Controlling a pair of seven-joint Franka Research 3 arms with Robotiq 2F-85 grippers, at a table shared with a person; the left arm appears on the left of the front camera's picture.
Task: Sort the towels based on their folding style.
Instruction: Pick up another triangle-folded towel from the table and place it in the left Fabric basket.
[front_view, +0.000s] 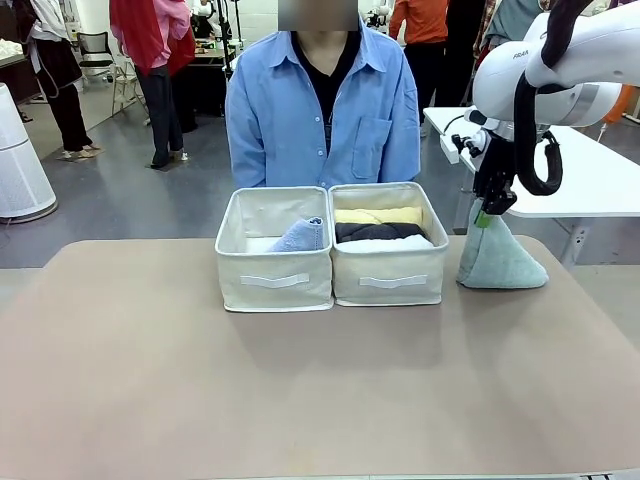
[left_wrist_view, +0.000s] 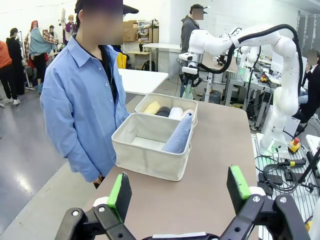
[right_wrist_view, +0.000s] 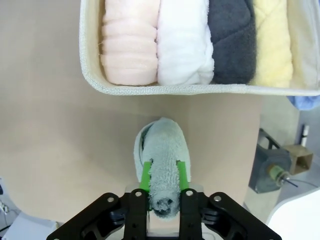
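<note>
The right jaws were closed on the grey-green cone (right_wrist_view: 161, 150). Their green pads (right_wrist_view: 146, 175) pressed on both sides of its narrow top. The cone stood upright between the jaws and hung down below them, and its wide base rested on the tabletop (front_view: 300, 400).

Just beyond these jaws was the right box (right_wrist_view: 165, 90). The cone stood near its wall but did not touch it. Four rolls lay side by side inside. In the right wrist view they were, from left to right, the pink roll (right_wrist_view: 129, 45), the white roll (right_wrist_view: 182, 42), the dark grey roll (right_wrist_view: 231, 40) and the yellow roll (right_wrist_view: 272, 40). The pink and white rolls were the nearest ones to the jaws.

The left jaws were wide open, with nothing between their pads (left_wrist_view: 116, 192). They hovered over a bare part of the tabletop. Ahead of them, well apart, stood the left box (left_wrist_view: 145, 160), touching the right box behind it. The blue cone (left_wrist_view: 178, 136) was inside this left box and leaned on the wall that the two boxes share.

A person (front_view: 322, 110) in a blue shirt stood at the far side of the tabletop, just behind the two boxes. I could not tell where the person's hands were.
</note>
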